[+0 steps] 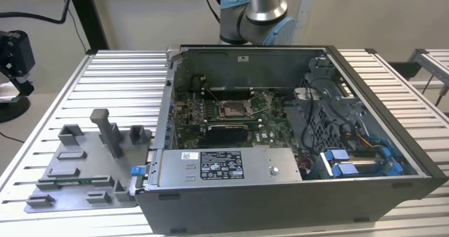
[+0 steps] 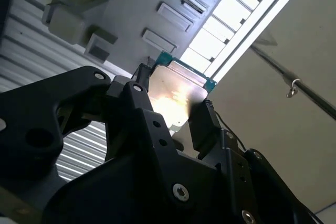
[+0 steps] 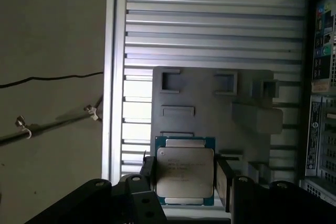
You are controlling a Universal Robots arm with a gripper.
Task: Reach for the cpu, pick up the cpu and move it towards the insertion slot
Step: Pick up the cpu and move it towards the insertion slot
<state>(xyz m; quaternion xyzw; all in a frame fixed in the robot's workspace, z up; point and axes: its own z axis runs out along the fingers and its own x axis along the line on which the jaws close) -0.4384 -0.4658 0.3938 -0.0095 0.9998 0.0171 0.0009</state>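
**Exterior view.** Open computer case (image 1: 295, 195) standing on a slatted bench (image 1: 119, 84). Insertion slot (image 1: 234, 109) sits inside it on the green board, with a silver frame and a dark centre. Grey tray (image 1: 67, 191) with holder blocks lies on the bench at the exterior view's left, just beside the case. Arm (image 1: 263, 8) rises behind the case.

**Second wrist view.** Hand (image 2: 173, 100), black, closed on the cpu (image 2: 176, 93). Fingers (image 2: 202, 124) pinch two opposite edges, and the shiny face is bare between them. The tray lies beyond, apart from the cpu.

**First wrist view.** Same grip. Cpu (image 3: 185, 174) sits flat and square in the hand (image 3: 185, 182), held over the tray, with the case off to one side.

**Handling note** (a judgement, not a sighting). The carry looks barely begun, with the slot well apart from the cpu. It calls for a steady squeeze on the edges only, a level cpu, enough height to clear the case wall, and an approach squared to the silver frame.
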